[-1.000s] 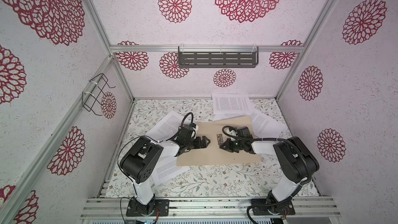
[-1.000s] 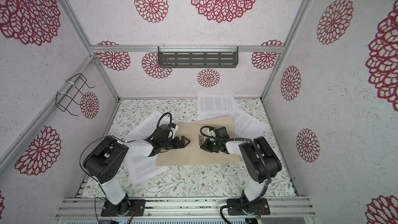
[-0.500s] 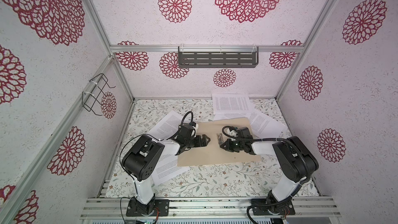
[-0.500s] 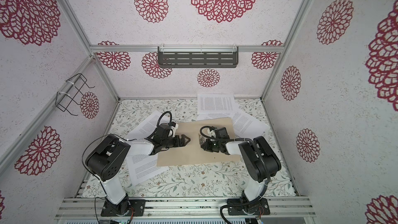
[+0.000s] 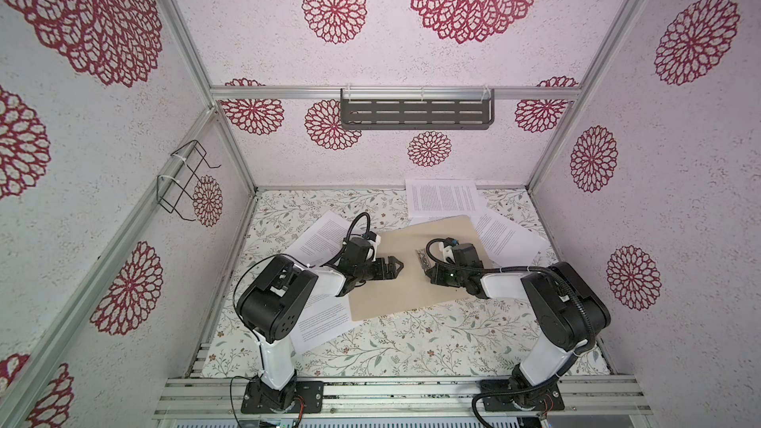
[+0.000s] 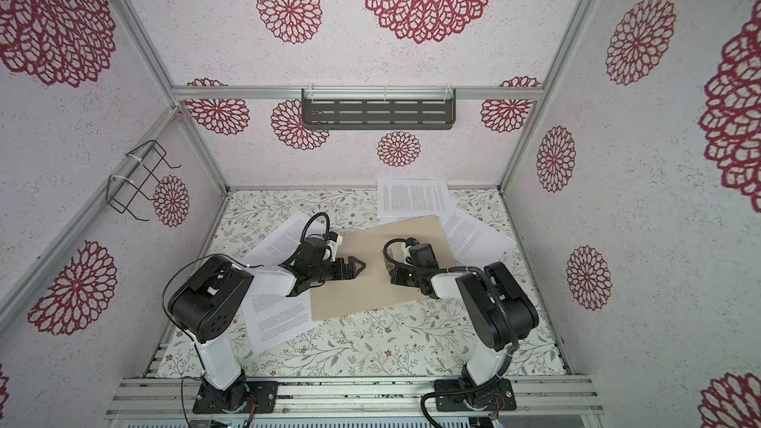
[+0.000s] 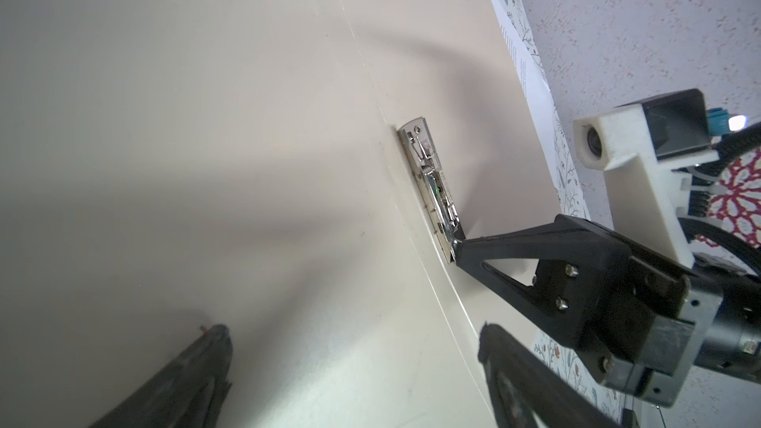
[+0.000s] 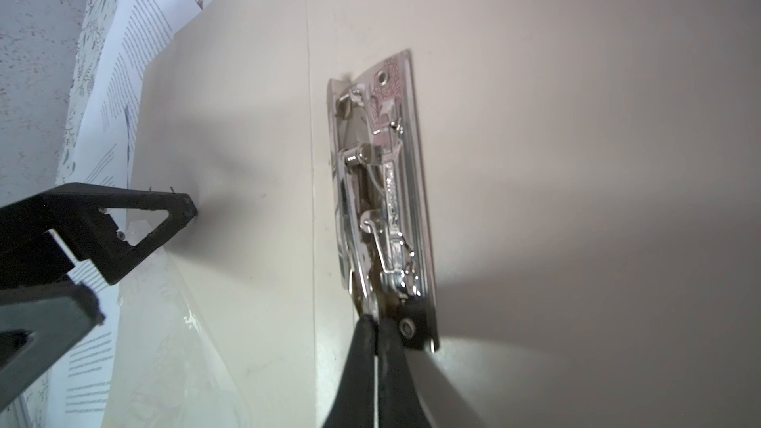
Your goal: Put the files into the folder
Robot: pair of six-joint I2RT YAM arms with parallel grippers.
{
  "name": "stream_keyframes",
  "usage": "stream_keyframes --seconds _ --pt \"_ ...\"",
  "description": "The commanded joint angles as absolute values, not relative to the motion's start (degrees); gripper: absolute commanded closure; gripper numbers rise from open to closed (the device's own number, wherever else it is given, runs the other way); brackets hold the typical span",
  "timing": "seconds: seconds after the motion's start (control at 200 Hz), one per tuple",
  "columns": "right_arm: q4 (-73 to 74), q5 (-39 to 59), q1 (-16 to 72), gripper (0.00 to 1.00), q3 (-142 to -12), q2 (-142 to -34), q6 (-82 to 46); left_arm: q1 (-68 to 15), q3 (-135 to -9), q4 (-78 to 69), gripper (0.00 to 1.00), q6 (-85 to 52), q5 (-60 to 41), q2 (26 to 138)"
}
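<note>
One open folder (image 5: 407, 240), right pincer (image 8: 376, 323) closed at its clasp (image 8: 387, 199)

Txt on the sheets (image 5: 442, 197) is too small to read in both top views; the folder (image 5: 395, 298) hides edges of several & the left arm (image 5: 325, 279) covers parts of two. In the left wrist view the left gripper (image 7: 352, 339) is blurred & cut off by the edge; in the right wrist view the right gripper (image 8: 376, 323) covers the near end of the metal clip (image 8: 383, 199), so a pinch can't be told.
</note>
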State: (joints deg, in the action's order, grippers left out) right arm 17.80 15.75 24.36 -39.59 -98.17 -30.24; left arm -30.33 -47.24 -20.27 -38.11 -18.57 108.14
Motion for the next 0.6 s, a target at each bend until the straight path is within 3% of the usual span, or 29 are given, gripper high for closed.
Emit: stream_keyframes --seconds 0.0,0.11,0.28,0.45,0.53,0.595 --pt "5.5 3.51 22.5 1.0 -36.16 -96.85 -31.73 -29.52 -42.12 -0.79 0.01 -39.73 -13.28 114.98" --pt "2.97 5.07 22.42 1.0 -39.08 -93.31 -31.34 -29.5 -41.68 -0.88 0.01 -39.91 -12.34 115.04" --pt "2.11 16.07 22.5 1.0 -43.62 -90.94 -31.13 -29.53 -41.42 -1.53 0.01 -39.99 -12.13 115.25" --pt "-2.81 15.47 22.46 0.65 -43.77 -83.68 -28.52 -29.53 -41.06 -2.62 0.01 -40.25 -12.47 115.55" --pt "-6.49 14.26 22.33 0.6 -43.52 -80.98 -26.83 -29.64 -40.96 -2.81 0.01 -40.08 -12.5 115.24" --pt "-7.83 13.19 22.27 0.63 -42.06 -79.74 -26.04 -29.71 -40.96 -2.98 0.01 -40.05 -12.57 115.4"
